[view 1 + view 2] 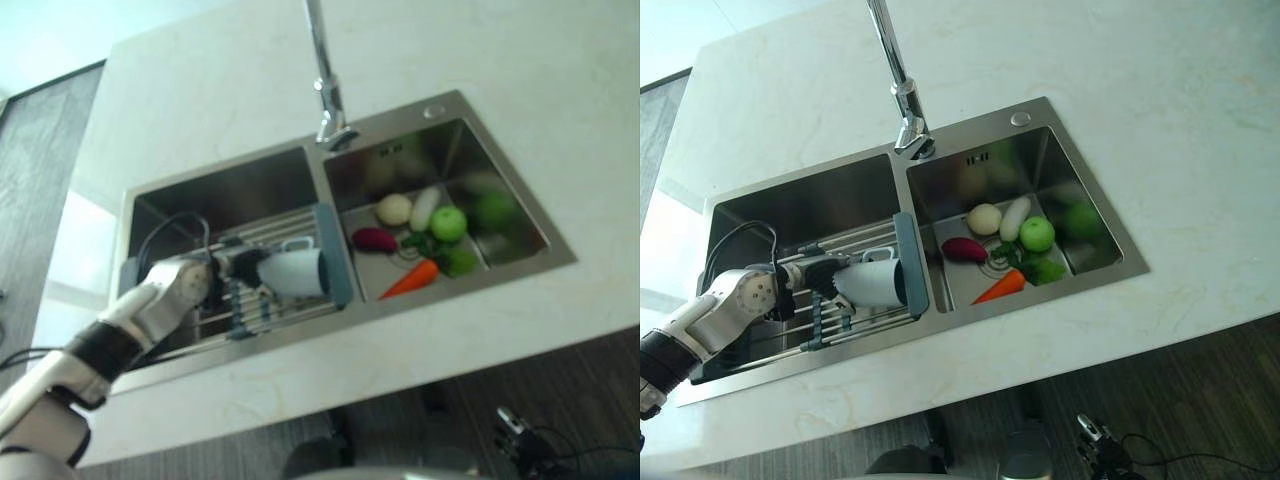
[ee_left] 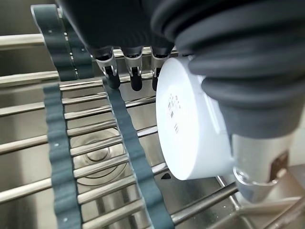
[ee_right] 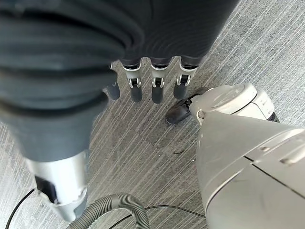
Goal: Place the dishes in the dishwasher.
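Your white stone counter (image 1: 1200, 150) carries a steel double sink (image 1: 800, 205) with a tall faucet (image 1: 902, 95) at the divider. Across the left basin lies a roll-up drying rack (image 1: 855, 325) of steel rods and grey strips. On it, lying on its side, is the white cup (image 1: 872, 283); your left hand (image 1: 810, 274) is beside it with thumb and fingers spread open. The right basin holds a carrot (image 1: 1000, 286), green apple (image 1: 1037, 234) and purple vegetable (image 1: 963, 249). Your right hand (image 3: 143, 88) hangs relaxed over grey floor (image 3: 143, 148).

A kitchen — double steel sink (image 1: 1060, 170), tap (image 1: 902, 90), marble counter (image 1: 1160, 90).
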Controlling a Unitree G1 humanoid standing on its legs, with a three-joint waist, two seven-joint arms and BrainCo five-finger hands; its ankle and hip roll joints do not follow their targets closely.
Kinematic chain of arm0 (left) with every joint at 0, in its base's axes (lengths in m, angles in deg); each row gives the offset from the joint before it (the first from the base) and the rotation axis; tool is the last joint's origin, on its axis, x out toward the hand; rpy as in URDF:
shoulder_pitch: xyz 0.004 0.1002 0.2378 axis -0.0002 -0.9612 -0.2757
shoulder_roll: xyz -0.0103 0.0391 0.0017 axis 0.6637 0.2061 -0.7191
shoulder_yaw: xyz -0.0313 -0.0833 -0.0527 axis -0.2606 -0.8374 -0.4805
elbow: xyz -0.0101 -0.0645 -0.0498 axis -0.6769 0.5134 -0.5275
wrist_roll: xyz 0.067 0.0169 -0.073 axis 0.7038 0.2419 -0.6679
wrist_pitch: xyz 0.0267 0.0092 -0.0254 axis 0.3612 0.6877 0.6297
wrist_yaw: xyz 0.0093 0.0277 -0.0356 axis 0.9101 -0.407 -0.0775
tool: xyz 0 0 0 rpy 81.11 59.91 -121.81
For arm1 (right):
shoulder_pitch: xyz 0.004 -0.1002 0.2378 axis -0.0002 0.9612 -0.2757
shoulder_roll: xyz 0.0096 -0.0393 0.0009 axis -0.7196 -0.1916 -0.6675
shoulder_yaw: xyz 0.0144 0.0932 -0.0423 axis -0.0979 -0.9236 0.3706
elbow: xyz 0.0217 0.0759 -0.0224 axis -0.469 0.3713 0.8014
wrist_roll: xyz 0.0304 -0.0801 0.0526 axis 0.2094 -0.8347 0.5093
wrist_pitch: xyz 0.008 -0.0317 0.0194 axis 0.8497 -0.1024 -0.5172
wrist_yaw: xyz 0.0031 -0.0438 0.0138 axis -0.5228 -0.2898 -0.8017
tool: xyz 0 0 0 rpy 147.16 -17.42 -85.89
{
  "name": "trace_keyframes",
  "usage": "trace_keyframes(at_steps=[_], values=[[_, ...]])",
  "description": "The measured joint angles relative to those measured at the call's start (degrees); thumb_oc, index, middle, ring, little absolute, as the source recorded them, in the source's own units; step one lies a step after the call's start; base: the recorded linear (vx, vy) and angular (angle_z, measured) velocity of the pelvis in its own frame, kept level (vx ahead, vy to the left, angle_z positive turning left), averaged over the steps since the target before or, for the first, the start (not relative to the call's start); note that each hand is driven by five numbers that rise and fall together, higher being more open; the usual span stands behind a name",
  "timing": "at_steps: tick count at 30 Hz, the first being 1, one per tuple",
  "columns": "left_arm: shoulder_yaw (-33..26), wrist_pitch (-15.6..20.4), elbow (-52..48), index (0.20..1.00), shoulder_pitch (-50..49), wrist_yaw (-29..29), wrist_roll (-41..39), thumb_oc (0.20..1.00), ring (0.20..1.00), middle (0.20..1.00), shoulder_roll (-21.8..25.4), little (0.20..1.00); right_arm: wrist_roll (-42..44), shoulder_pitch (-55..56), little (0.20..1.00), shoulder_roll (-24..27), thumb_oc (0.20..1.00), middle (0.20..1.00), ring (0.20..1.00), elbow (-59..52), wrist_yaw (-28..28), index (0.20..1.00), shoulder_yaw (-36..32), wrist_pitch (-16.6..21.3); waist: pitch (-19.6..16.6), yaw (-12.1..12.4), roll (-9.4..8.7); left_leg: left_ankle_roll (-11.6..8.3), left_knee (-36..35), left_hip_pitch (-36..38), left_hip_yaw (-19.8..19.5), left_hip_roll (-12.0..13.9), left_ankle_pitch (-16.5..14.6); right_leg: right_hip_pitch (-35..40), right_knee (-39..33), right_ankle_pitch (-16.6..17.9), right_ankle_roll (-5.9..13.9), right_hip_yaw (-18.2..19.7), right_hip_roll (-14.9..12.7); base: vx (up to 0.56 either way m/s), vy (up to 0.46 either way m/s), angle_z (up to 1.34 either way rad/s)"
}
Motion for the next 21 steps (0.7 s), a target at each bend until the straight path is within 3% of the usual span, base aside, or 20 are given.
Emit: trace_keyframes(at_steps=[14, 21], values=[[0.0, -1.7, -0.9, 1.000, 0.0, -4.6, 0.2, 1.000, 1.000, 1.000, 0.0, 1.000, 0.0, -0.5, 1.000, -0.2, 1.000, 1.000, 1.000, -0.1, 0.0, 1.000, 1.1, 0.1, 0.1, 0.5, 0.12, -0.01, 0.0, -0.2, 0.0, -0.1, 0.0, -0.2, 0.0, 0.0, 0.00, 0.0, -0.1, 0.00, 0.000, 0.00], [-3.4, -4.0, 0.3, 1.000, -3.5, -13.0, 0.2, 1.000, 1.000, 1.000, -4.0, 1.000, 0.0, -0.5, 1.000, -0.4, 1.000, 1.000, 1.000, -1.1, -0.2, 1.000, 1.1, 0.2, 0.1, 0.4, 0.17, 0.00, 0.0, -0.1, 0.0, 0.0, 0.0, 0.3, 0.0, 0.0, -0.01, -0.1, 0.0, 0.00, 0.000, 0.00]])
